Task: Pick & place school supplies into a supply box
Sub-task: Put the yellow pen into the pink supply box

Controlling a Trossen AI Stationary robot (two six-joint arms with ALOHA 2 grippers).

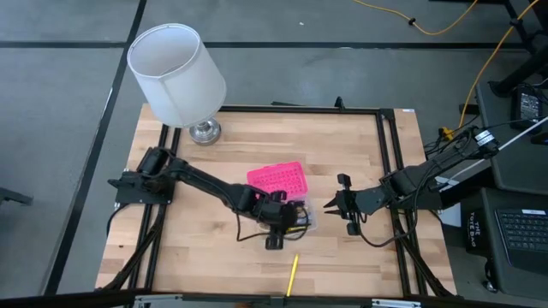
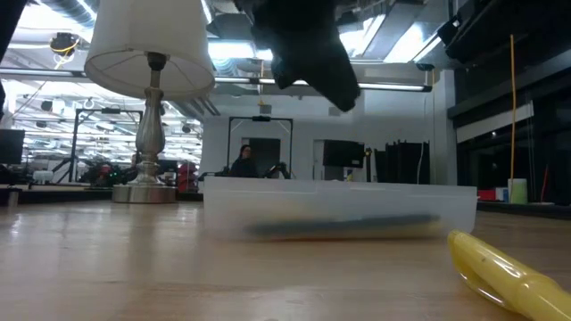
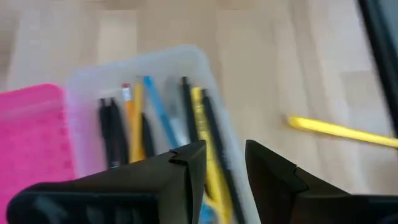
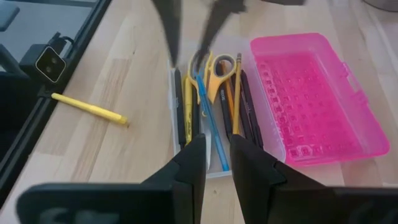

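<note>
Hovering directly above the clear translucent plastic base of the supply box, the left gripper has its two dark fingers parted with a narrow gap and nothing between them. Inside the base lie the school supplies: thin black, yellow, orange and blue pens and pencils laid lengthwise side by side, with the small yellow-handled scissors at one end. The bright pink dotted-grid lid lies flipped open flat on the table, touching the base along one long edge. One yellow pen is outside the box, on the light wooden table near its front edge. The right gripper waits just beside the box on the right side, fingers slightly parted and empty. A lamp with a white shade and silver stem stands at the table's far left corner.
</note>
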